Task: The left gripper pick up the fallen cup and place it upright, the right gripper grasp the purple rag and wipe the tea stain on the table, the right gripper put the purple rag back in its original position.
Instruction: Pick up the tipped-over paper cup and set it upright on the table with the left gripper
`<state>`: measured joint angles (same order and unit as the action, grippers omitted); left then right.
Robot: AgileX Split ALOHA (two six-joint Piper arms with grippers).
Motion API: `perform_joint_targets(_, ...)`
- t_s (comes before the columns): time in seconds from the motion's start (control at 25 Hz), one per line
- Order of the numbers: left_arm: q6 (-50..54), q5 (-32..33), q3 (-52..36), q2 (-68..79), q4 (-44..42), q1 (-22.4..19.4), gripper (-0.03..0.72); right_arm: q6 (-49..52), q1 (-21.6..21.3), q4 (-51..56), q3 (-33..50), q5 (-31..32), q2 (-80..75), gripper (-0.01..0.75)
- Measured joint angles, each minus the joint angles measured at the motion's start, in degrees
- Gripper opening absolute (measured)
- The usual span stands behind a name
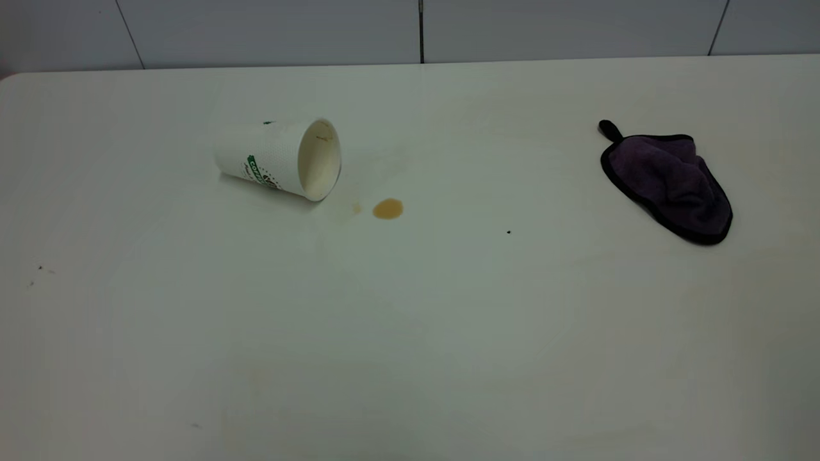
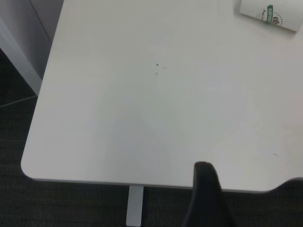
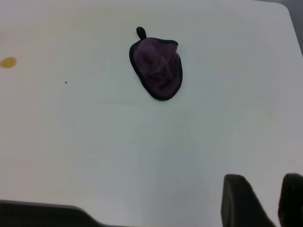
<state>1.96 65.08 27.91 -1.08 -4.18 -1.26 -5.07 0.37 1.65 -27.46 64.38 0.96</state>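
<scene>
The cup (image 1: 275, 157) lies on its side on the table (image 1: 410, 333), left of centre, with its mouth turned right; part of it shows in the left wrist view (image 2: 272, 14). The tea stain (image 1: 387, 208) lies just right of the mouth and also shows in the right wrist view (image 3: 8, 62). The purple rag (image 1: 669, 182) lies flat at the far right, and the right wrist view shows it too (image 3: 157, 68). Neither gripper appears in the exterior view. My right gripper (image 3: 265, 182) hangs open and empty over the table's near edge, far from the rag. Of my left gripper only one black finger (image 2: 206, 189) shows, at the near edge.
A tiny black speck (image 1: 508, 232) lies between the stain and the rag. A few faint specks (image 1: 40, 267) lie at the left. A grey wall (image 1: 410, 29) rises behind the table's far edge. The table's rounded left corner (image 2: 26, 168) and dark floor show below.
</scene>
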Motion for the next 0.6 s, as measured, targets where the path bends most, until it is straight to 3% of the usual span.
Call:
perform_joint_targets(0.32,0.0,-0.4,0.4,1.8,-1.0,0.0,0.542,0.0,0.0,0.0,0.0,0.0,0.0,0.239)
perform_joint_targets(0.6,0.0,-6.8,9.1,24.9,-4.1,0.0,0.542,0.0,0.0,0.0,0.0,0.0,0.0,0.239)
